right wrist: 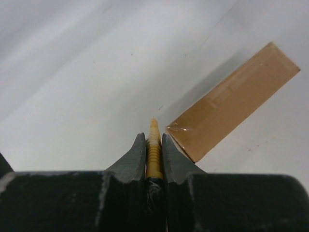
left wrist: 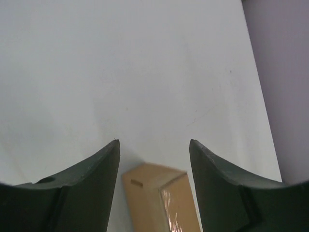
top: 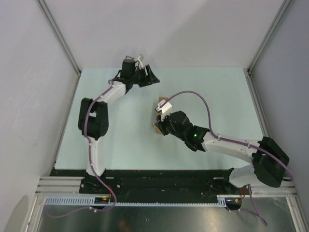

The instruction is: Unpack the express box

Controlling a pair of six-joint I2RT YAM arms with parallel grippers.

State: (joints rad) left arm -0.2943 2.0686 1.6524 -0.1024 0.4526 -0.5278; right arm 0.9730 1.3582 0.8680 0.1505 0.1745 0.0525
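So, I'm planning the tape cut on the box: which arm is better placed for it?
Right. The right gripper is shut on the yellow knife, with the blade tip beside the taped end of the express box. The left gripper is open and holds no tool.

Pale counter (top: 130, 140) in a white-walled bay
Matte, pale-green surface — white panels (top: 169, 29) behind and at both sides, met at the corners by slanting aluminium posts (top: 59, 37); a slim yellow ridged tool (right wrist: 154, 145) points out over it
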